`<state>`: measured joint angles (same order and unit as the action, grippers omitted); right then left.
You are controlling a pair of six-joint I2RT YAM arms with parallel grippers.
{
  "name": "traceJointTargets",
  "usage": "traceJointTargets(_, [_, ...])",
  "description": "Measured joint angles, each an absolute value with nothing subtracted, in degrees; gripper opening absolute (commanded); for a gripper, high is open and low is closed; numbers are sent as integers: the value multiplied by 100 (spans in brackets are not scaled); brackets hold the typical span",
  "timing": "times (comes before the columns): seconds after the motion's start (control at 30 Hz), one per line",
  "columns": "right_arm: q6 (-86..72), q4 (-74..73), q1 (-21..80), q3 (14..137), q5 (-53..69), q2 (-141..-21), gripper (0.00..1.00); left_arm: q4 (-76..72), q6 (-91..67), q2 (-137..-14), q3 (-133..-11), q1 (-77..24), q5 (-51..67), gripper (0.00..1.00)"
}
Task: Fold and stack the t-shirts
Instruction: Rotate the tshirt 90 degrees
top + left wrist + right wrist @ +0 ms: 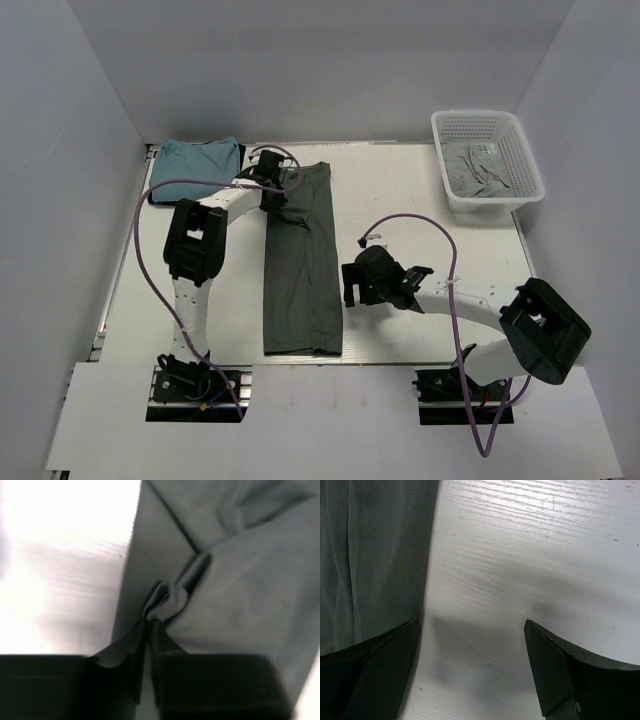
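Observation:
A dark grey-green t-shirt lies folded into a long strip down the middle of the table. My left gripper is at its far left edge. In the left wrist view the gripper has its jaws almost together, pinching a puckered fold of this t-shirt. My right gripper hovers just right of the strip, open. In the right wrist view that gripper spans bare table, with the t-shirt's edge by its left finger. A light teal-blue t-shirt lies folded at the far left corner.
A white mesh basket stands at the far right corner with pale grey t-shirts crumpled inside. White walls enclose the table on three sides. Purple cables loop over both arms.

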<state>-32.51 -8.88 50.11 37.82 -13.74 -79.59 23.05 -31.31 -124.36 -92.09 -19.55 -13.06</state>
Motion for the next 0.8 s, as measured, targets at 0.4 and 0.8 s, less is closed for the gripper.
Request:
traceJointTargets(0.4, [-3297,-880,5035,3760,-714,-7214,90,3697,-3450,-12759,-10193,-1916,-1940,100])
traceJointTargets(0.8, [-3885,-644,5498,3275,489,-6709,90,3345,-3999,-8108,-6005,-2023,-1024,100])
